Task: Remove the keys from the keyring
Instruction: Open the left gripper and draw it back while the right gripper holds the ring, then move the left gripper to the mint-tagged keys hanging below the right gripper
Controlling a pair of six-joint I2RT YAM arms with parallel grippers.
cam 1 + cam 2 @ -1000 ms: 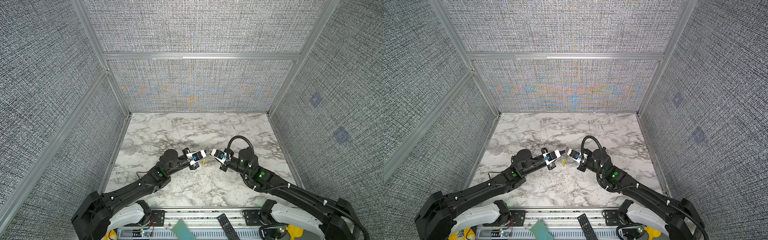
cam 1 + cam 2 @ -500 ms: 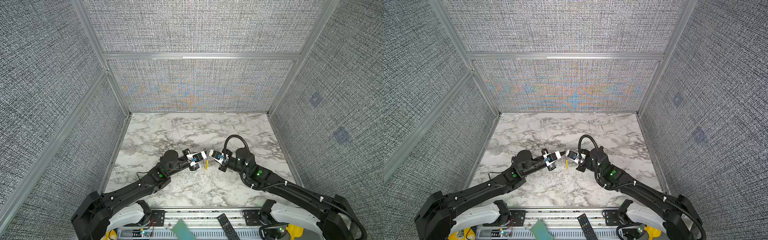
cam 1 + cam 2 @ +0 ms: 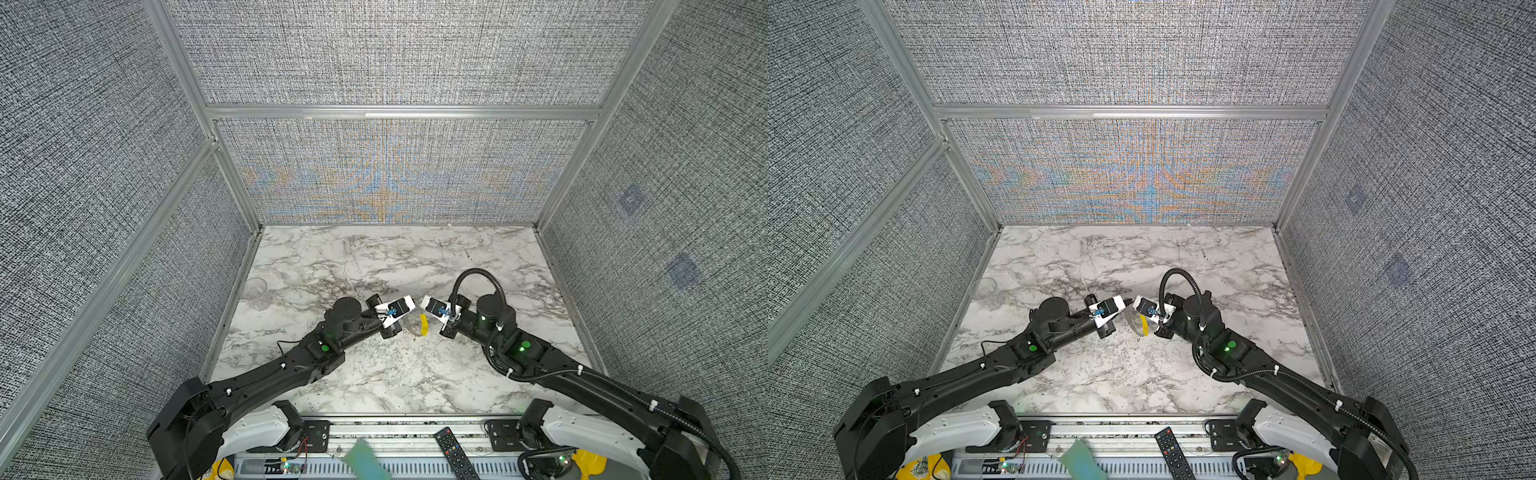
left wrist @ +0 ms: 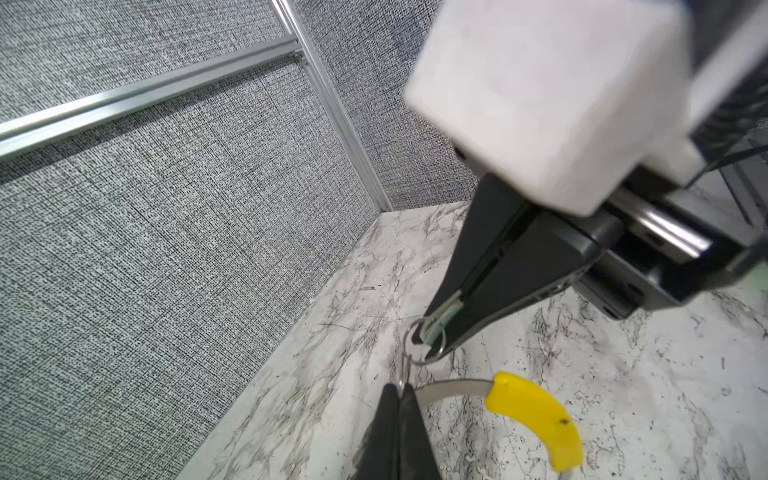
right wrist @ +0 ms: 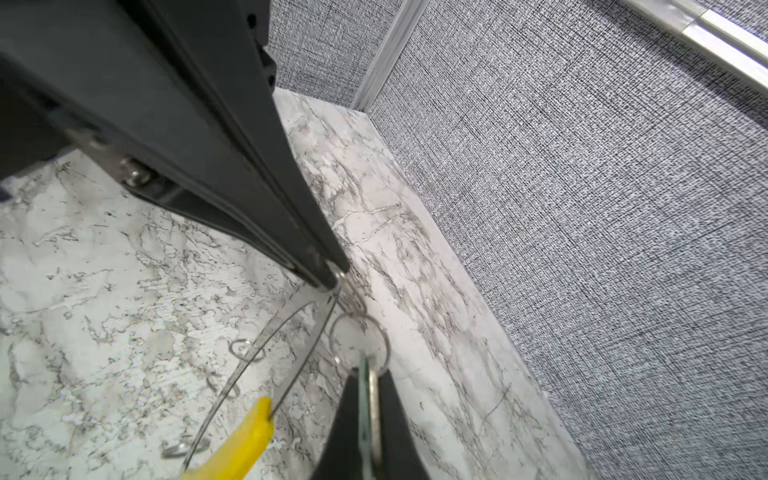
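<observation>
Keyring first: a large grey bangle-like metal loop with a yellow plastic section (image 3: 423,326), hanging between the two arms at the lower middle of both top views, over the white marble-patterned counter (image 3: 374,382). Within the last second the right arm swung in toward the left one and drew back out. The yellow section now sits further right, nearer the right gripper. The mint-green key is still threaded, so I judge that nothing is freed yet and the ring is only being worked round.

At far left a clear glass cup (image 3: 255,289) stands by the wall. The left gripper (image 4: 398,392), at the lower middle of the left wrist view, has its black tapered fingers pressed together on the keyring's thin metal link. Just above it, the small wire ring (image 4: 432,360) passes through the pale, flat plastic head of the mint-green key (image 4: 442,321). The right gripper (image 4: 435,334) pinches that head tight. The loop's band looks like thin, springy strip steel, and the yellow piece is smooth and curved. I cannot find the blue-headed key.
</observation>
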